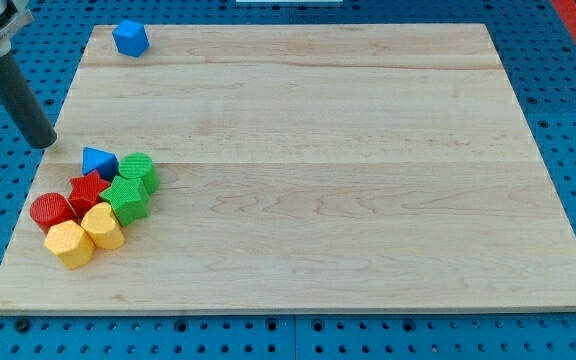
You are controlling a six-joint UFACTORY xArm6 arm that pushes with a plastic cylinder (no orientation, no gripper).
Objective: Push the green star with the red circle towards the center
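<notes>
The green star (pixel 126 198) lies in a tight cluster near the board's left edge, toward the view's bottom. The red circle (pixel 52 211) is at the cluster's left end, with a red block (pixel 89 190) between it and the star. A green round block (pixel 137 170) touches the star from above. My tip (pixel 44 143) is a dark rod end at the board's left edge, up and left of the cluster, apart from every block.
A blue triangular block (pixel 98 160) sits at the cluster's top. Two yellow blocks (pixel 69 243) (pixel 102 225) lie at its bottom. A blue block (pixel 129 38) sits alone near the top left corner. The wooden board (pixel 348 170) rests on a blue pegboard.
</notes>
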